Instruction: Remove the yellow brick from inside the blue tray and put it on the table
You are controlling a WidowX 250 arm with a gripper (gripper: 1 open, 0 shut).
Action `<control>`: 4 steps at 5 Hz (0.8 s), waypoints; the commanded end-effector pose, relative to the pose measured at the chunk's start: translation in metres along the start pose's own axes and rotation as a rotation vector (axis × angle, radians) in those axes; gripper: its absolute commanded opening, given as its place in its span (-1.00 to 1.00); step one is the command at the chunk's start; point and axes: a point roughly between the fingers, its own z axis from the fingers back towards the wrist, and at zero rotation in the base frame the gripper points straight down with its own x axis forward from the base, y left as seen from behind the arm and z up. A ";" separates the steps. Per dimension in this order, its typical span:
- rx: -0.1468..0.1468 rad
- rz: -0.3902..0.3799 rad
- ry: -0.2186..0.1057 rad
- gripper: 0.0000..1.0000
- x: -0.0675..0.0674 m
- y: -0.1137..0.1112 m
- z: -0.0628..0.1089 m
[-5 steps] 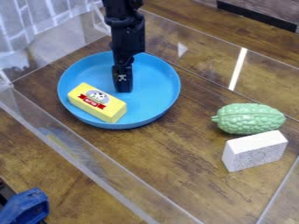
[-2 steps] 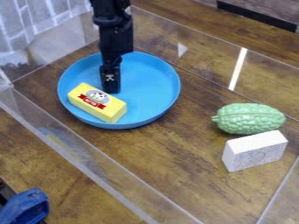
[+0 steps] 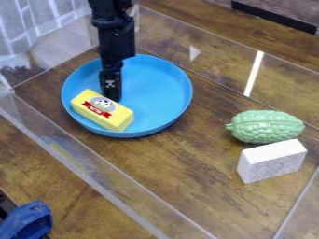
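The yellow brick (image 3: 104, 109), with a red-and-white picture label on top, lies in the left part of the round blue tray (image 3: 173, 105). My black gripper (image 3: 110, 91) points straight down inside the tray, its tips just above and behind the brick's far edge. It stands open with nothing between its fingers, and I cannot tell whether it touches the brick. The tray rests on the dark wood table (image 3: 187, 177).
A bumpy green object (image 3: 266, 125) and a white-grey block (image 3: 271, 161) lie to the right of the tray. Part of a blue thing (image 3: 25, 222) shows at the bottom left corner. White cloth (image 3: 32, 37) hangs at the top left.
The gripper has shifted left across the tray, from its middle toward the yellow brick. The brick has moved slightly left, and the tray has stayed put.
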 end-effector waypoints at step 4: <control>-0.112 0.001 0.045 1.00 0.002 -0.036 -0.013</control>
